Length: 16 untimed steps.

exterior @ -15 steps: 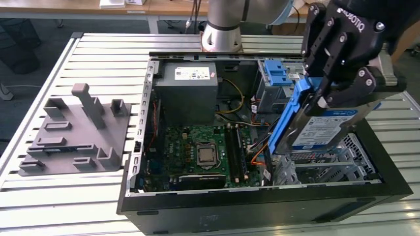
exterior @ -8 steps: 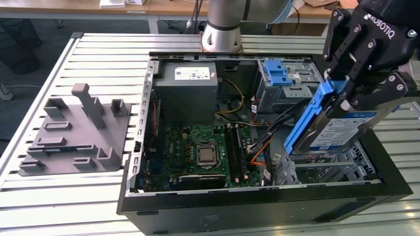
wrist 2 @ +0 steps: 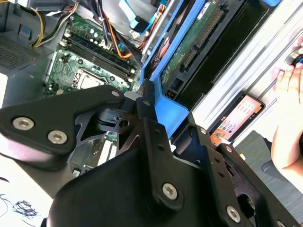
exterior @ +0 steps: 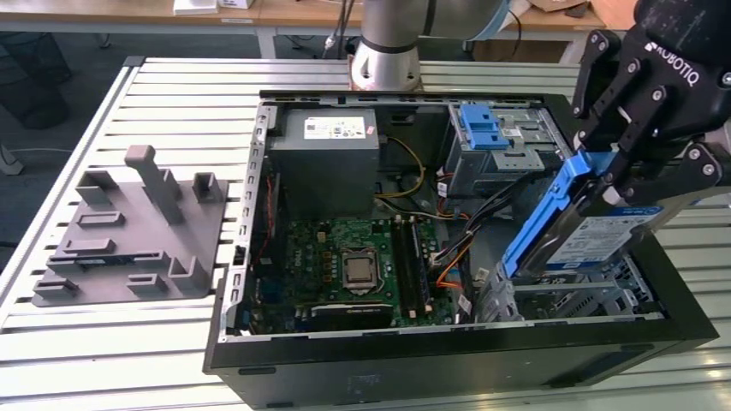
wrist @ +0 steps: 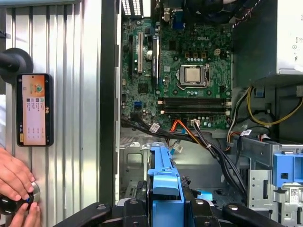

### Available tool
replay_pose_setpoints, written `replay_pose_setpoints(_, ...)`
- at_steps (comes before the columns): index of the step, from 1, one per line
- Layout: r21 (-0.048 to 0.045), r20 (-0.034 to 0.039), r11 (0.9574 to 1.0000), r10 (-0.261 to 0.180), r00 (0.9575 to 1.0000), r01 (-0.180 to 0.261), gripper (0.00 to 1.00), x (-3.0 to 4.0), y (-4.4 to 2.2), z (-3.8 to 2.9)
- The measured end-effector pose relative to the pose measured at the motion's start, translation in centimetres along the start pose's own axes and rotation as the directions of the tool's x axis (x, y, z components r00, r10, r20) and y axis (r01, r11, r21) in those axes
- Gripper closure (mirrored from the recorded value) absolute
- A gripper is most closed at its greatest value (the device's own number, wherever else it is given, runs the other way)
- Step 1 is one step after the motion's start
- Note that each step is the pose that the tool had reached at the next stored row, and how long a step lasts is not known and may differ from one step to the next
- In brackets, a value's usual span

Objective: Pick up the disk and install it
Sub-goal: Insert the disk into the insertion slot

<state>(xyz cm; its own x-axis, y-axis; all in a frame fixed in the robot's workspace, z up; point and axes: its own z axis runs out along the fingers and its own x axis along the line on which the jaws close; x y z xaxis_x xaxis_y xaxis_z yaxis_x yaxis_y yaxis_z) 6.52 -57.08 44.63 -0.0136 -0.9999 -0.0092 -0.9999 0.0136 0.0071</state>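
The disk [exterior: 597, 229], silver-grey with a blue-and-white label and a blue bracket, hangs tilted and on edge over the open computer case [exterior: 434, 347], at the exterior view's right. My black gripper [exterior: 626, 175] is shut on its upper end. The disk's lower end sits just above the metal drive bay [exterior: 577, 300] in the case's near right corner. In the second wrist view the disk's green circuit side [wrist 2: 189, 47] and blue bracket [wrist 2: 171, 113] run out from between the fingers [wrist 2: 147, 109]. In the first wrist view the bracket [wrist: 164, 182] points at the bay [wrist: 135, 163].
Inside the case lie a motherboard [exterior: 348, 265], a grey power-supply box [exterior: 323, 145], loose cables [exterior: 451, 257] and a blue caddy [exterior: 480, 128]. A grey fixture plate [exterior: 126, 231] stands at the exterior view's left. A phone [wrist: 34, 109] and a person's hand [wrist: 14, 179] are on the slatted table beside the case.
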Motion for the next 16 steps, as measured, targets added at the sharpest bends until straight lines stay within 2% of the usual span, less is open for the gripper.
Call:
replay_pose_setpoints(11,0.0001,0.0001,0.9999,0.016,0.9999,-0.016,0.64,0.15,-0.24,0.62)
replay_pose_setpoints(16,0.0001,0.0000,0.9999,0.016,0.9999,-0.016,0.64,0.15,-0.24,0.65)
